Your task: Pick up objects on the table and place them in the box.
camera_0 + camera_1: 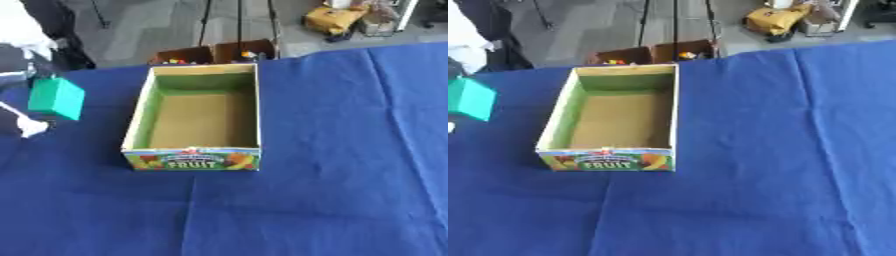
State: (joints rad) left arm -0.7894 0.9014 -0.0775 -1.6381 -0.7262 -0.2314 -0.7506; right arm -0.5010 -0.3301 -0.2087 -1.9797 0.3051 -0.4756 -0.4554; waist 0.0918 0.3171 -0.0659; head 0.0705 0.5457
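An open cardboard box (138, 117) with green inner walls and a "FRUIT" label on its front stands in the middle of the blue-clothed table, and nothing lies inside it. To its left a teal block (56, 98) hangs tilted above the cloth. My left hand (33, 69), pale and blurred, comes in from the left edge and grips the block's top. The block is level with the box's far half, a short gap from its left wall. My right hand shows in neither view.
A white part of my left hand shows near the table's left edge below the block. Two brown cartons (214, 51) holding small items stand just beyond the far edge. The blue cloth (350, 150) stretches bare right and in front of the box.
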